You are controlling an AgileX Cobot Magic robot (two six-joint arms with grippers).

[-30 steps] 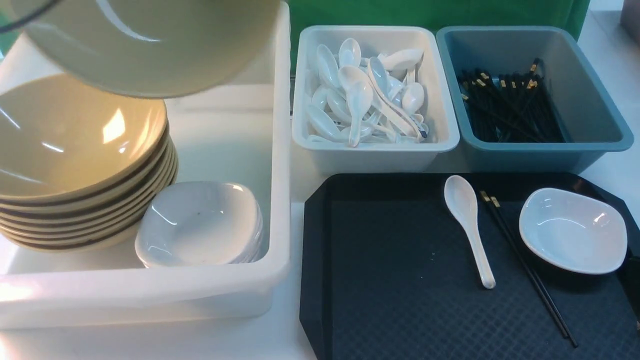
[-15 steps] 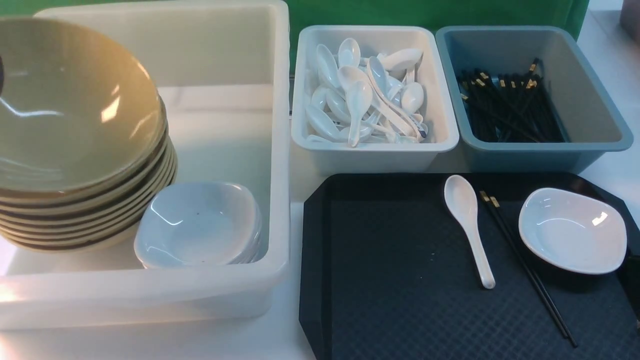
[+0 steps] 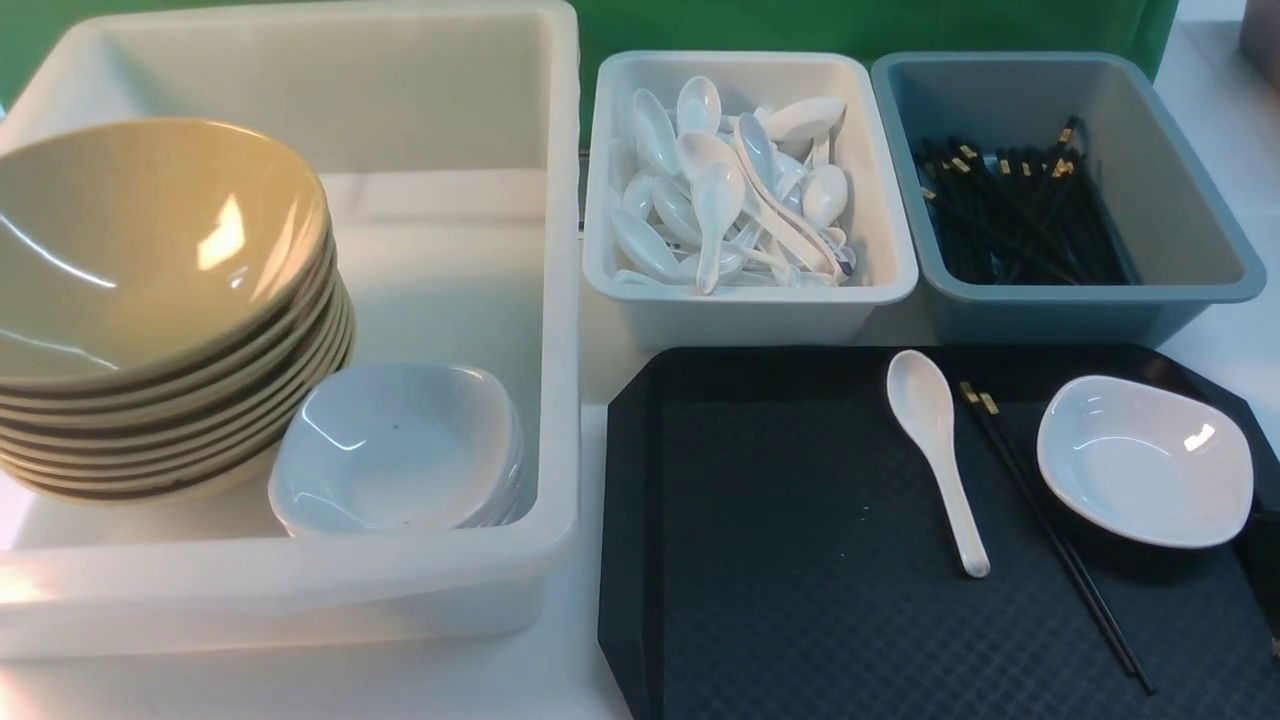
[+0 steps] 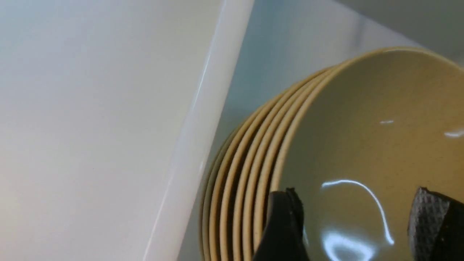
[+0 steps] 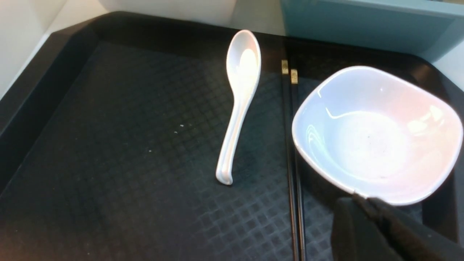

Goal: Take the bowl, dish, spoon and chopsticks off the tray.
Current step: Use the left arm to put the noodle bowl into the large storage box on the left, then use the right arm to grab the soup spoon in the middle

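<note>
Bowl (image 3: 150,240) is stacked in the tub (image 3: 450,590), my left fingers (image 4: 284,221) apart over it — spoon (image 3: 935,440), chopsticks (image 3: 1050,530), dish (image 3: 1145,460) are left on the tray (image 3: 780,560); right fingers (image 5: 366,228), shut on nothing.

My claw (image 5: 366,217) shows only as a dark mass, its tip right at the near rim of the white dish (image 5: 377,134). Its fingers are shut on nothing. The dish sits on the black tray (image 5: 108,145). Close against the dish's edge run the black chopsticks (image 5: 291,163), gold bands farthest from my claw. Beyond them lies the white soup spoon (image 5: 239,101), scoop pointing away. Past the tray stands a grey-blue tub (image 5: 362,25).
</note>
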